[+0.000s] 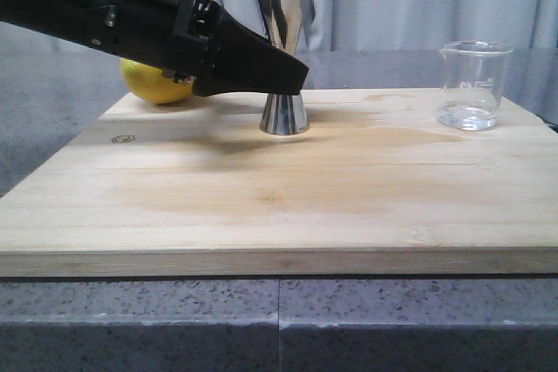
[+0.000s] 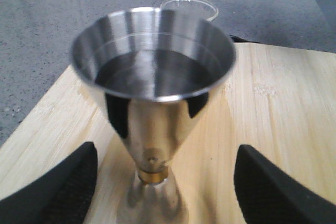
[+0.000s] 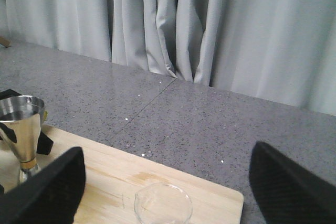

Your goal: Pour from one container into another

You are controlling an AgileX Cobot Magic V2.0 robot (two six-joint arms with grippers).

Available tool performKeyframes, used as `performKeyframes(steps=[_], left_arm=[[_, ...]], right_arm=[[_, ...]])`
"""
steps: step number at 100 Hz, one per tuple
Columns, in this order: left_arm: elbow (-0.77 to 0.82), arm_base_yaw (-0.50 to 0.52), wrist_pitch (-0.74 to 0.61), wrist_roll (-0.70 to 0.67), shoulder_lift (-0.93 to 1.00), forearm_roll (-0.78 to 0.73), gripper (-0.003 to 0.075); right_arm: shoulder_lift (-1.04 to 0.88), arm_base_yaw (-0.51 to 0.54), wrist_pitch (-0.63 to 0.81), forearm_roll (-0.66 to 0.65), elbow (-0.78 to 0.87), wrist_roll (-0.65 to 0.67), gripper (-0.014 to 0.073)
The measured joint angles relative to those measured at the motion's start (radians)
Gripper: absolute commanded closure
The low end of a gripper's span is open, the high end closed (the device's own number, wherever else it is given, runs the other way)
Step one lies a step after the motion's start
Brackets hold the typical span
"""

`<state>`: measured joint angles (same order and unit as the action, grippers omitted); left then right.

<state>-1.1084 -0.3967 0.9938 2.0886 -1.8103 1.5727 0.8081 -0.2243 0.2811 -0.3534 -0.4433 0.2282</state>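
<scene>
A speckled grey stone worktop [image 1: 131, 320] runs back to pale pleated curtains [image 3: 210, 24]. On it lies a broad, pale wooden board [image 1: 279, 206] with straight grain and a darker damp-looking patch near its middle. The left arm, matte black and angular, reaches in over the board; its left pincer [image 2: 163, 182] is spread wide, its two dark textured fingers [image 2: 58, 187] standing either side of the jigger's waist without touching it. The right pincer [image 3: 165, 182] is likewise wide open and holds nothing, poised off to the side of the beaker. Behind the left arm sits a lemon [image 1: 157, 83], yellow and dimpled (mostly hidden). The jigger [image 1: 284, 58] stands upright near the board's middle towards the back: polished steel, hourglass-shaped, a thin gold band at the waist, its upper cup holding liquid. The beaker [image 1: 473, 84], clear thin glass with a pouring lip, stands upright at the board's far right corner, well apart from the jigger.
</scene>
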Motion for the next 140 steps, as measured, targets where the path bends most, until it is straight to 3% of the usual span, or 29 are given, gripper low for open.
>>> performKeyframes(steps=[25, 43, 76, 93, 105, 118, 140], left_arm=[[0.0, 0.0, -0.102, -0.174, 0.077, -0.163, 0.0202], [0.0, 0.004, -0.174, -0.462, 0.199, -0.429, 0.0204], [-0.004, 0.088, -0.134, -1.278, 0.555, -1.022, 0.0204], [-0.045, 0.135, 0.041, -1.71, 0.72, -1.356, 0.0204], [-0.067, 0.158, 0.193, -1.941, 0.821, -1.554, 0.0204], [-0.069, 0.163, 0.258, -2.054, 0.911, -1.665, 0.0204], [-0.071, 0.163, 0.273, -2.104, 1.034, -1.678, 0.0219]], right_arm=[[0.0, 0.0, -0.004, -0.001, 0.0, 0.0, 0.0019], [0.0, 0.0, -0.097, -0.001, -0.02, 0.004, 0.0019], [0.0, 0.0, -0.817, 0.076, -0.31, 0.006, 0.0019], [0.0, 0.0, -1.145, 0.181, -0.455, -0.063, 0.0019], [0.0, 0.0, -1.348, 0.262, -0.532, -0.129, 0.0019], [-0.002, 0.0, -1.503, 0.342, -0.589, -0.228, 0.0019], [-0.029, 0.0, -1.512, 0.371, -0.603, -0.289, 0.0019]])
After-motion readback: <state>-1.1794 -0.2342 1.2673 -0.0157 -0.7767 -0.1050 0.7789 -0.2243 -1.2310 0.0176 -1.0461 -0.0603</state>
